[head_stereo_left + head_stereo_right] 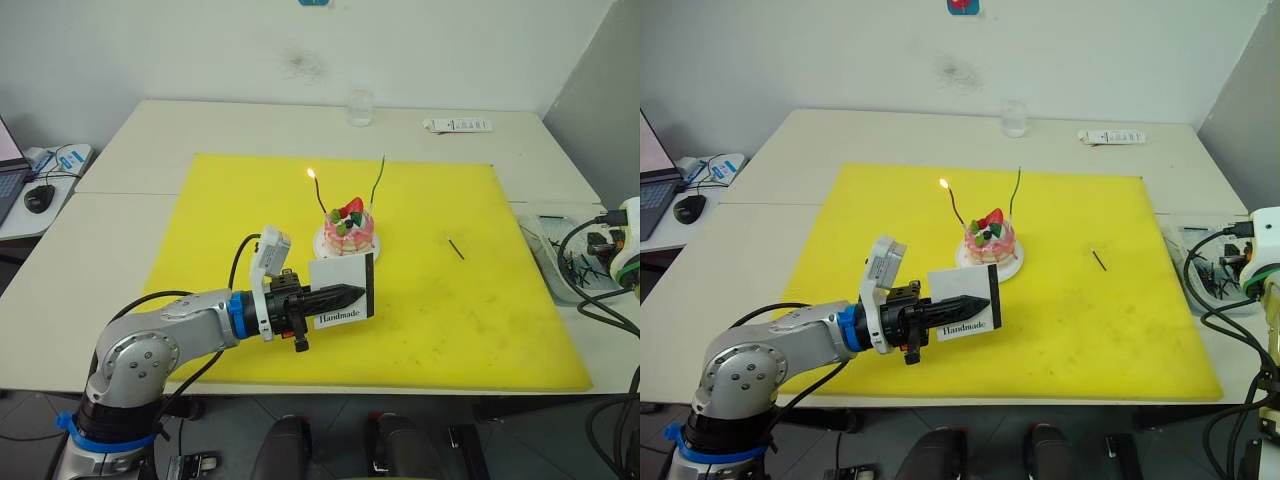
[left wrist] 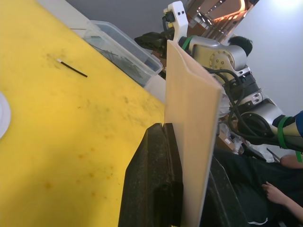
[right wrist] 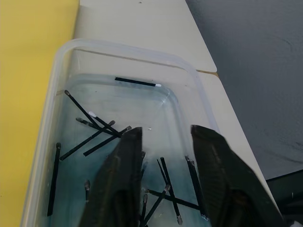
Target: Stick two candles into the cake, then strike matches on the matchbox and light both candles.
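A small round pink layered cake [image 1: 350, 229], topped with a strawberry and set on a small white plate [image 1: 328, 248], is seen near the middle of a large yellow mat [image 1: 480, 300] laid over a pale table [image 1: 150, 140]. Two thin wavy candles are stuck into the cake: the left candle [image 1: 319, 197] carries a small flame at its tip, while the right candle [image 1: 377, 184] shows no flame. Just in front of the cake, a flat white rectangular matchbox [image 1: 343, 288] with a black edge strip and the word "Handmade" is held upright, pinched between the two black fingers of the left gripper [image 1: 338, 297]. One short dark match [image 1: 456, 248] lies on the mat to the right of the cake, well apart from it. At the right edge of the table stands a clear plastic tray [image 3: 57, 75] holding many loose dark matches [image 3: 97, 140]. The right gripper [image 3: 165, 142] is positioned over this tray with its fingers spread apart and nothing between them. A clear glass [image 1: 360, 107] and a white remote-like bar [image 1: 457, 125] rest at the far side of the table.
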Robot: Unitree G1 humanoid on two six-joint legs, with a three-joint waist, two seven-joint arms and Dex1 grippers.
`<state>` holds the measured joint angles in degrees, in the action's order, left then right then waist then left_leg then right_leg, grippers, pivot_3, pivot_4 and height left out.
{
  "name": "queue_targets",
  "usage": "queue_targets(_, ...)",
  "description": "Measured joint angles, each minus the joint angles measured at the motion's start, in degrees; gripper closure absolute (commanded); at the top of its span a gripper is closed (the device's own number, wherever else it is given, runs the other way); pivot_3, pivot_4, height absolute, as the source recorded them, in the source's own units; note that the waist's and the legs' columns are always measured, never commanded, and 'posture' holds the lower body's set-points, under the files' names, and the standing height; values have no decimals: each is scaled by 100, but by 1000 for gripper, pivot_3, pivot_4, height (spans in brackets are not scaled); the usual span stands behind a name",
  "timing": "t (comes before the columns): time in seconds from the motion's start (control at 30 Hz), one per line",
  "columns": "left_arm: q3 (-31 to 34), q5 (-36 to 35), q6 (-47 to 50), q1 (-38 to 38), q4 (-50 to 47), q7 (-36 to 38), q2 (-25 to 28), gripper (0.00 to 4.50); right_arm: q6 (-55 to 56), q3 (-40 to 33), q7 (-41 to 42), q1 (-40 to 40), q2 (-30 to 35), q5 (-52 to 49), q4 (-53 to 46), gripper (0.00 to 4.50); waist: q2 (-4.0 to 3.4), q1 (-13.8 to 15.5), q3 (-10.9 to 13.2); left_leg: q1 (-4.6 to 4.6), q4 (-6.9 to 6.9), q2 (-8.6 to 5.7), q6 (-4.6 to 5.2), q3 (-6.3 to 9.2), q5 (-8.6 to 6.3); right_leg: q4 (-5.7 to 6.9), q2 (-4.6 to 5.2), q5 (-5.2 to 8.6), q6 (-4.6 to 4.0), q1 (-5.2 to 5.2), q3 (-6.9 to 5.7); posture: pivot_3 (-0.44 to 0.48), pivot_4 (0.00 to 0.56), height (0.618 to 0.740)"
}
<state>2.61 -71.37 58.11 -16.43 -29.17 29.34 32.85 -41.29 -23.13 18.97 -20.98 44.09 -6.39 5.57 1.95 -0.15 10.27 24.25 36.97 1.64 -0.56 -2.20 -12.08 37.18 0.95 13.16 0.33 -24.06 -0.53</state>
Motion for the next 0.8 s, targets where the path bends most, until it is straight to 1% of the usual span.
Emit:
queue_targets(0.03, 0, 0, -2, 7, -2, -2, 0, 4500, 52, 0, -3, 2, 0, 1, -1, 1473, 0, 0, 0, 0, 1, 0, 0, 1, 0, 1, 0, -1, 0, 0, 0, 0, 150, 740)
queue_targets(0.07, 0, 1, -5, 11, -8, -4, 0, 4500, 128, 0, -3, 1, 1, 2, -8, 1038, 0, 0, 0, -1, 1, 0, 0, 0, 0, 2, 0, -1, 2, 0, 0, 0, 150, 740)
queue_targets(0.17, 0, 4, -16, 46, -37, -2, -1, 4500, 547, -1, 144, -20, -7, -111, -87, 17, -2, -4, -1, -4, 2, 0, 0, -1, 0, 3, 0, -5, 6, 1, 2, 0, 150, 740)
queue_targets(0.2, -1, 4, -16, 53, -37, 3, 0, 4500, 676, -9, 289, -56, -55, -233, -192, 17, -3, -14, -1, -7, 2, 0, 0, -4, 0, 4, -1, -5, 7, 1, 2, 0, 150, 740)
queue_targets(0.27, -2, 8, -16, 52, -36, 13, 4, 4500, 802, 61, 750, -111, -310, -713, -707, 17, -3, -44, -1, -15, 1, 7, 0, 1, 0, 4, -11, -6, 8, 6, 4, 0, 150, 740)
queue_targets(0.37, -2, 73, -18, 50, -35, 46, 36, 4500, 787, 547, 1288, -64, -634, -1185, -1342, 17, -3, -39, -2, -17, -2, 13, 0, 17, 0, 5, -18, -5, 6, 10, -6, 0, 150, 740)
queue_targets(0.43, -2, 143, -23, 50, -32, 92, 95, 4500, 852, 948, 1431, 30, -779, -1212, -1404, 17, -3, -21, -2, -17, -2, 12, 0, 17, 0, 5, -18, -3, 3, 10, -7, 0, 150, 740)
queue_targets(0.53, 0, 193, -30, 55, -33, 138, 123, 4500, 1043, 1360, 1400, 99, -1027, -1010, -1065, 17, -3, 19, -1, -10, 2, 2, 0, 10, 0, 2, -6, -3, 2, 9, -5, 0, 150, 740)
queue_targets(0.63, 0, 199, -33, 93, -51, 129, 122, 4500, 1297, 1440, 1220, 89, -1333, -870, -518, 17, -3, 11, -2, -6, 4, -5, 0, -6, 0, -5, 5, -9, 11, 8, 1, 0, 150, 740)
queue_targets(0.8, -1, 184, -32, 110, -82, 82, 116, 4500, 1728, 1554, 969, 48, -1660, -624, 220, 17, -3, 5, -2, -7, 3, -1, 0, -3, 0, 0, 3, -10, 12, 5, 2, 0, 150, 740)
